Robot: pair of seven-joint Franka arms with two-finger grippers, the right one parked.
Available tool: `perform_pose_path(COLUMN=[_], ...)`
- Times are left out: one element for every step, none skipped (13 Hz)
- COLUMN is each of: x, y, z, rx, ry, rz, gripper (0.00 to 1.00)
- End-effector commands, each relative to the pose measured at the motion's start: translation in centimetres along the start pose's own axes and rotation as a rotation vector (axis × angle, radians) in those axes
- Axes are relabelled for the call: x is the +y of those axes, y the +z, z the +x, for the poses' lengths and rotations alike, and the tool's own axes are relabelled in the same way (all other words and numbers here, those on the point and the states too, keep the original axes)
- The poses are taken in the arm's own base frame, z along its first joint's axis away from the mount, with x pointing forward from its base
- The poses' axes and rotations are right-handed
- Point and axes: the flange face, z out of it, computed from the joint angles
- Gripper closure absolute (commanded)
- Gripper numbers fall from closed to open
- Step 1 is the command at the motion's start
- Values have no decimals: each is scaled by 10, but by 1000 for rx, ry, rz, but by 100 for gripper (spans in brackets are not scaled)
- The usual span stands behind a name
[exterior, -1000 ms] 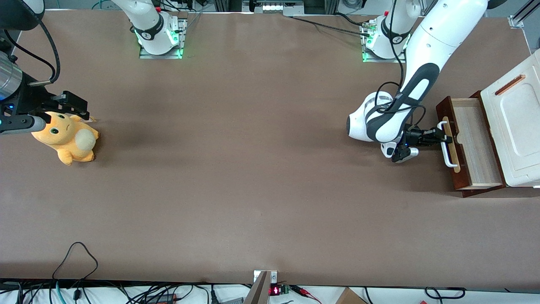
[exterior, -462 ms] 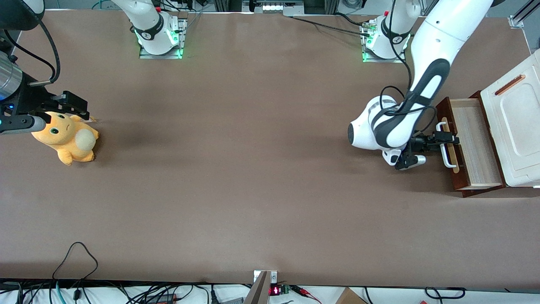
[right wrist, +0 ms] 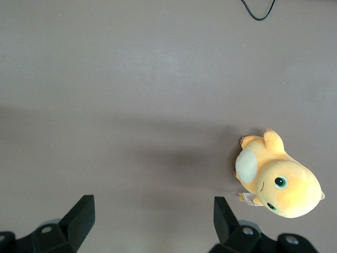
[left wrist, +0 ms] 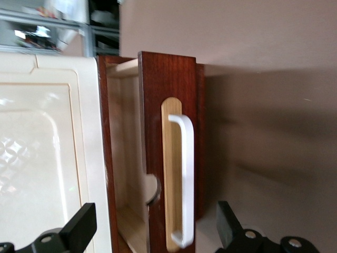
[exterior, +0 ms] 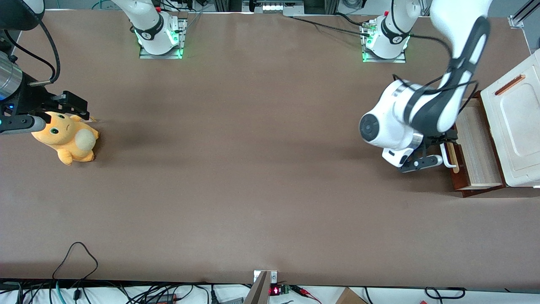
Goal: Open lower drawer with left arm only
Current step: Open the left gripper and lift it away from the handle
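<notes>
Since a second ago our left arm [exterior: 426, 105] has lifted off the handle [left wrist: 182, 179]; gripper [left wrist: 152, 232] fingers spread, empty. We judge the lower drawer [exterior: 474, 145], pulled out under the white cabinet [exterior: 514, 122], rigid, sliding; grip the bar's middle.

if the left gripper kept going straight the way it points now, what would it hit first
Probably the white handle on the lower drawer front: the open left gripper faces it with fingers apart on either side. How much gap remains is unclear.

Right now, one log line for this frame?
dark reddish-brown wooden lower drawer: pulled out | white bar handle: free | left arm's black gripper: open, above handle
</notes>
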Motion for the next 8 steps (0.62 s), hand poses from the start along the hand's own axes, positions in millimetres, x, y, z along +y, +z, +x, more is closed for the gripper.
perform_pose_path(x=[-53, -73, -96, -123, -148, -169, -182, -200], y=[-40, -51, -62, -65, -70, -67, -65, -61], z=[-6, -4, -5, -3, -1, -1, -4, -6], rx=[-4, -20, -44, -51, -35, -30, -32, -26], ry=[5, -3, -5, -5, 23, 45, 66, 61], rz=[-167, -253, -361, -458, -564, -653, -731, -779], gripper=[0, 0, 0, 0, 0, 0, 0, 0])
